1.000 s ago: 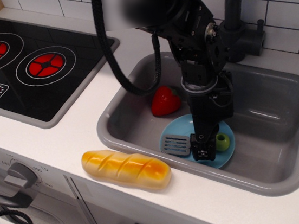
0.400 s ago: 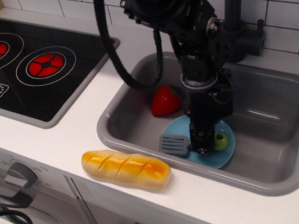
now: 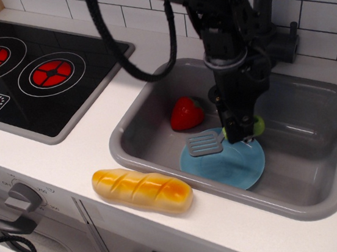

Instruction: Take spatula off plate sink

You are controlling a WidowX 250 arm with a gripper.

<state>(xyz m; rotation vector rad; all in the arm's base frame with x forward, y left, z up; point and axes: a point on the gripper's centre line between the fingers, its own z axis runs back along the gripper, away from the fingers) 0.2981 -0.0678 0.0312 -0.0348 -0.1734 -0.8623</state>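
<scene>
My gripper (image 3: 238, 133) is shut on the spatula's lime-green handle (image 3: 255, 127) and holds it lifted above the plate. The spatula's slotted grey blade (image 3: 204, 144) sticks out to the left, level, over the plate's far left edge. The light-blue plate (image 3: 224, 166) lies on the floor of the grey sink (image 3: 309, 145), near its front wall. The arm hides most of the handle.
A red strawberry (image 3: 186, 113) lies in the sink left of the arm. A toy bread loaf (image 3: 142, 190) lies on the white counter in front of the sink. The black tap (image 3: 271, 9) stands behind the arm. The black stovetop (image 3: 23, 73) is at the left.
The gripper has risen with the spatula, lifting it off the plate and slightly back. The plate now shows bare.
</scene>
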